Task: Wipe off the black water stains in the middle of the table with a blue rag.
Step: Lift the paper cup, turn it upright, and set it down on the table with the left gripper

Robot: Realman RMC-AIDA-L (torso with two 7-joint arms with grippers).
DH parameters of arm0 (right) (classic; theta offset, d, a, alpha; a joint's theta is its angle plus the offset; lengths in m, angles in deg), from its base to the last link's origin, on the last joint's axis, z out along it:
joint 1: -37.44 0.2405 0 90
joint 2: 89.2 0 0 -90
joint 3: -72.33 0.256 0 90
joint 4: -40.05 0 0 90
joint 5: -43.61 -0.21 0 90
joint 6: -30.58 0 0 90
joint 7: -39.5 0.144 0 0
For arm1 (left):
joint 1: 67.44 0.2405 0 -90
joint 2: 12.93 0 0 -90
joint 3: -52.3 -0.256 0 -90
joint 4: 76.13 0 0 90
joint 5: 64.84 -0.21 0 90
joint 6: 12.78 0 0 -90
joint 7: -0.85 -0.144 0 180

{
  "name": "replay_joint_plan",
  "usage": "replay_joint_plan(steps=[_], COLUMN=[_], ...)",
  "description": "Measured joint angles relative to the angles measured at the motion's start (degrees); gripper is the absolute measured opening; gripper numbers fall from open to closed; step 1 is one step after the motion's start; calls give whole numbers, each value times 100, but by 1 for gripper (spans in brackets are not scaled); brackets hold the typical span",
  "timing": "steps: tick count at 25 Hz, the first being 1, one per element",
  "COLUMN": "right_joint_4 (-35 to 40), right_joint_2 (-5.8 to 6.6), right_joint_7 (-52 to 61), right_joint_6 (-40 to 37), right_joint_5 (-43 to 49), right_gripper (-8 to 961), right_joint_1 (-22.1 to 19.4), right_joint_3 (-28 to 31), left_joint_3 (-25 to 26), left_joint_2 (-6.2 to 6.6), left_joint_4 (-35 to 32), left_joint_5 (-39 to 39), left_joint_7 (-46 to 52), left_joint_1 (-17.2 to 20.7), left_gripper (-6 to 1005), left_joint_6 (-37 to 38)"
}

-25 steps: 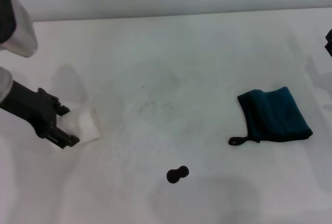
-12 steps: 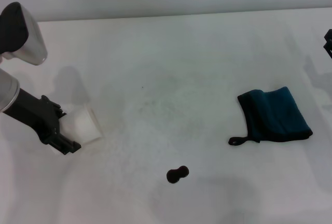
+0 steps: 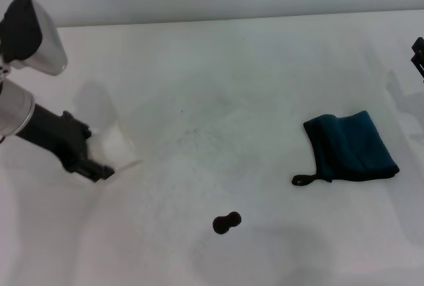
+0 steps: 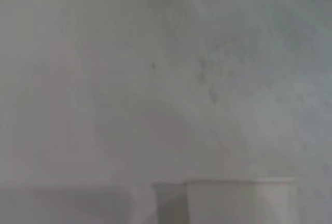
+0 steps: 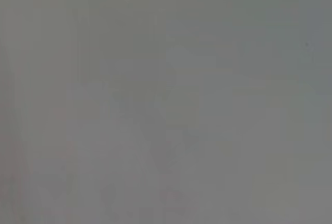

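The stain (image 3: 226, 222), a small black blot of two joined round lobes, sits on the white table (image 3: 218, 74), well off to the right of the left gripper (image 3: 99, 160) and nearer the robot than it. Nothing lies between the two, just bare matte tabletop with faint grey smudges and one tiny dark speck (image 3: 182, 110). Farther right again, well apart from the stain, lies the rag (image 3: 350, 145): soft teal-blue cloth, folded roughly square, a small black loop trailing from its near corner. It is untouched. The left gripper is closing around a white paper cup (image 3: 114, 145), which stands on the table; the left wrist view shows the cup's rim (image 4: 241, 182) close below the camera. Since a second ago that arm has barely moved, staying low at the cup. The right gripper (image 3: 418, 54) only peeks in at the far right edge, beyond the rag; whether it is apart or together I cannot tell.
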Motion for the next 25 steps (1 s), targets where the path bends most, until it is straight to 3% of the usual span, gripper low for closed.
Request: replay_joint_plan(steps=[11, 15, 25], right_joint_4=[117, 196, 291], right_joint_2=[0, 0, 0], right_joint_7=[0, 0, -36], right_joint_6=[1, 1, 0], right_joint_5=[0, 0, 1], right_gripper=[750, 750, 749], right_joint_1=[4, 17, 56], right_joint_3=[-6, -19, -27], left_joint_3=[-1, 8, 8], left_joint_2=[-16, -17, -25], left_joint_4=[-310, -406, -1039], left_joint_5=[1997, 2902, 5267], left_joint_7=[-586, -1065, -2869], left_joint_1=[375, 816, 2111], left_gripper=[692, 647, 649], left_joint_6=[-12, -40, -294])
